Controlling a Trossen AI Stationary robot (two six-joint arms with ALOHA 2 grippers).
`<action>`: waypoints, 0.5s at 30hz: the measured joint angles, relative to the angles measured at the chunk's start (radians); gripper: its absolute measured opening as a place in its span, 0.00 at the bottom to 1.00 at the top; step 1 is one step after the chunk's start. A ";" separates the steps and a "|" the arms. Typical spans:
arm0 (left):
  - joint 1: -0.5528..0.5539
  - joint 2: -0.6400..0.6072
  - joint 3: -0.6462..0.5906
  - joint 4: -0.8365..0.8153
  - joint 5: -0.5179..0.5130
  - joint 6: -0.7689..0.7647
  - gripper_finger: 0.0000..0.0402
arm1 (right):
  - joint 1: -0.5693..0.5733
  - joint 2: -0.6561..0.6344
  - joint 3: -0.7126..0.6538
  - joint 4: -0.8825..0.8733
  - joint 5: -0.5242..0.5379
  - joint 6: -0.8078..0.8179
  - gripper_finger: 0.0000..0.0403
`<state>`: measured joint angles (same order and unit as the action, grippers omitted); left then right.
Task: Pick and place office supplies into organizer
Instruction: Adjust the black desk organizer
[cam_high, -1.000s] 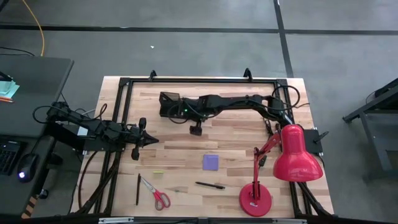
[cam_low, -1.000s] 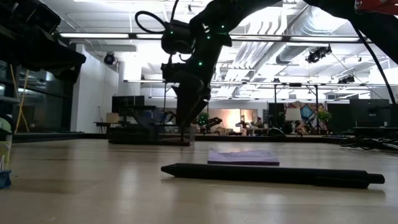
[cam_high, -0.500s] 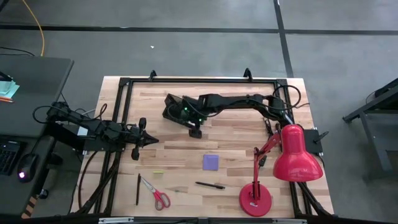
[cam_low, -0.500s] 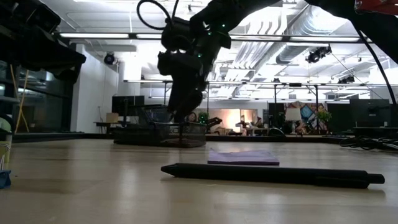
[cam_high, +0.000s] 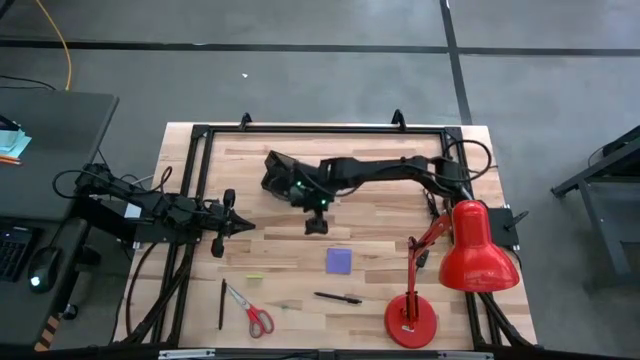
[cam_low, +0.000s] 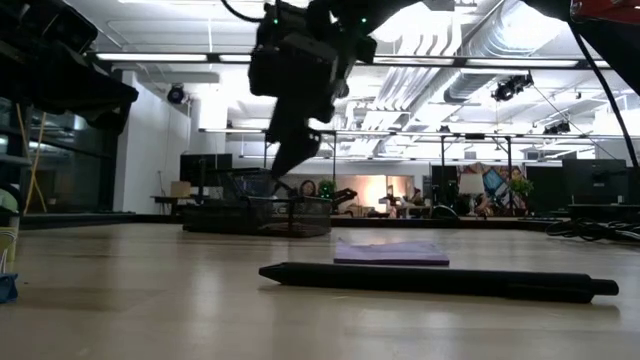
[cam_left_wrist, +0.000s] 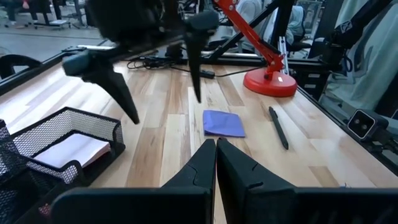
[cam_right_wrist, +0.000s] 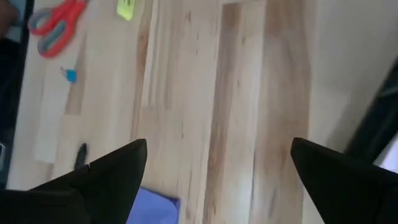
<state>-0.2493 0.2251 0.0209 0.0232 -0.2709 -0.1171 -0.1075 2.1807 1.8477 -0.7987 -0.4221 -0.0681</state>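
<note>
Your R gripper (cam_high: 315, 226): fingers wide apart, empty, at 11 o'clock from purple pad (cam_high: 339, 261). L gripper (cam_high: 240, 226): fingers together.

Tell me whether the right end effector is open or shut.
Open. In its own wrist view the right end effector shows both dark fingers spread wide, with bare table between them and nothing held.

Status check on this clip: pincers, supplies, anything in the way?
Right pincer open, empty, above table. Left pincer shut, parked. Purple pad loose. Nothing blocking.
</note>
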 joint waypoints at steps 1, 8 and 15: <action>0.000 0.000 0.000 0.001 0.000 0.000 0.00 | 0.013 0.004 0.000 0.021 0.001 0.006 0.98; 0.000 0.000 0.000 0.001 0.000 0.000 0.00 | 0.079 0.011 0.000 -0.022 0.006 0.048 0.98; 0.000 0.000 0.000 0.000 0.000 0.000 0.00 | 0.056 0.011 0.000 -0.043 0.145 0.166 0.97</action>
<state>-0.2493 0.2253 0.0210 0.0235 -0.2707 -0.1172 -0.0519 2.1921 1.8481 -0.8413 -0.2771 0.0980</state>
